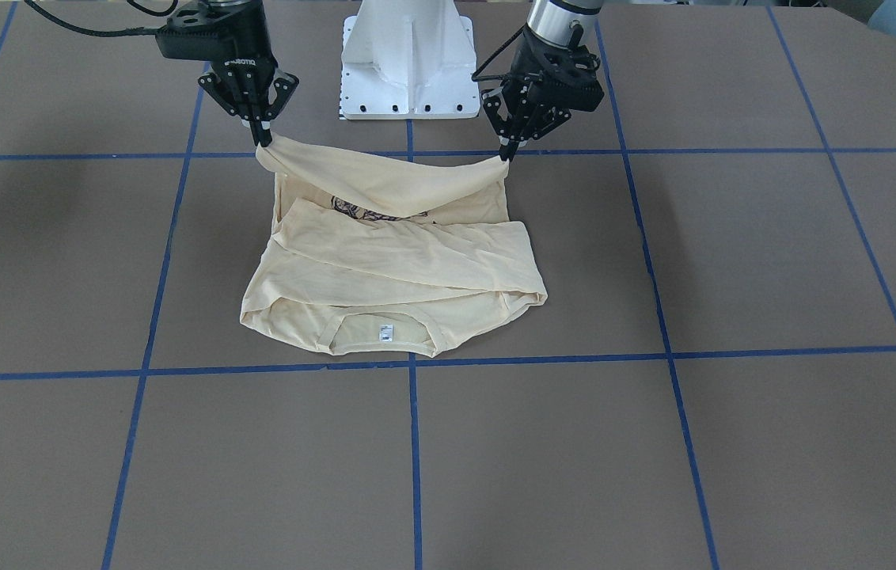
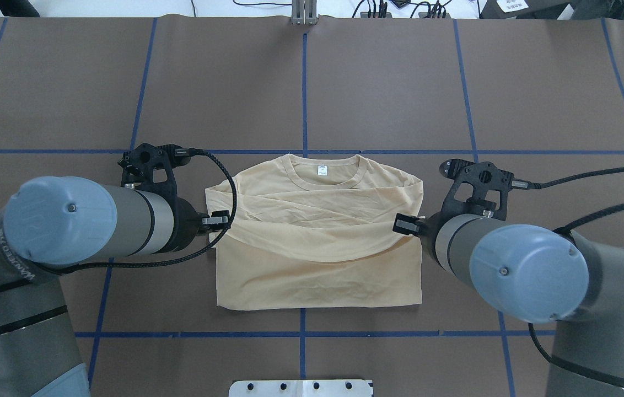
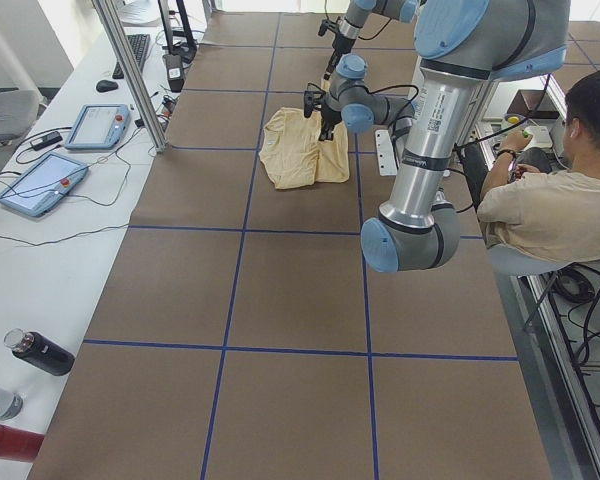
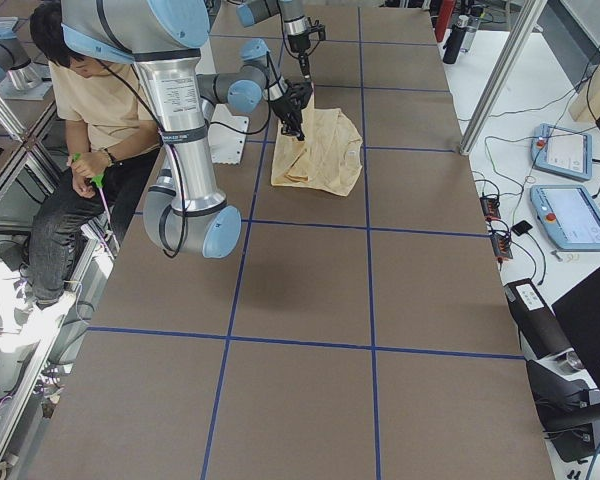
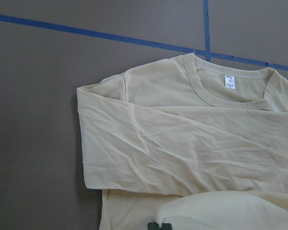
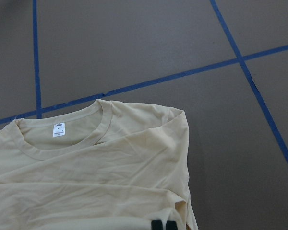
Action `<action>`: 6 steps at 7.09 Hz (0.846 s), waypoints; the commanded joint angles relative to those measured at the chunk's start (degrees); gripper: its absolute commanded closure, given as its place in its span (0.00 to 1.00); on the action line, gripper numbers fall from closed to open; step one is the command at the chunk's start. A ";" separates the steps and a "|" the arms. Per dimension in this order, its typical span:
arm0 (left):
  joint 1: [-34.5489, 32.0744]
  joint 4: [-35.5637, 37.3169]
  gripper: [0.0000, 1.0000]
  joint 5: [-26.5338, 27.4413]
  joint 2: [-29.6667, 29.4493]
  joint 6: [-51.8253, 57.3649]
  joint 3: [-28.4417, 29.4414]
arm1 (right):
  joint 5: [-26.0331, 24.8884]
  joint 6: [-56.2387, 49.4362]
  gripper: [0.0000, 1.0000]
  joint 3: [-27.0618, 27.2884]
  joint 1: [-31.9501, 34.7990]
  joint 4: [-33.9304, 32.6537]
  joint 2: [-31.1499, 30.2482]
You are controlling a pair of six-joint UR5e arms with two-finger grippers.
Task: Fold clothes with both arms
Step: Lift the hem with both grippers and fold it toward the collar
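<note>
Exterior front-facing view: I see the cream T-shirt (image 1: pixel 408 257) lying mid-table (image 1: pixel 733 253), sleeves folded across, neck label (image 1: pixel 386 332) at 6 o'clock. My left gripper (image 1: pixel 506 152), at 1 o'clock of the shirt, is pinched closed on one bottom corner. My right gripper (image 1: pixel 263 142), at 11 o'clock, clamps the other. The hem (image 1: pixel 385 180) hangs lifted between them, with the navy print (image 1: pixel 353 210) peeking beneath.

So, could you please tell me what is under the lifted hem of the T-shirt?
Beneath the hem, a bit of navy print shows; the rest is covered by the hem and a folded sleeve.
</note>
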 commanded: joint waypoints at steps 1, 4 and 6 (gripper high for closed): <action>-2.40 -0.70 1.00 0.96 -3.15 1.20 5.81 | 3.47 -3.10 1.00 -7.11 5.51 1.14 3.89; -4.96 -15.08 1.00 2.55 -4.57 3.75 20.65 | 4.82 -6.27 1.00 -20.97 9.66 14.64 4.33; -4.96 -18.62 1.00 3.43 -5.89 3.92 25.95 | 4.82 -7.06 1.00 -27.41 10.46 18.45 5.91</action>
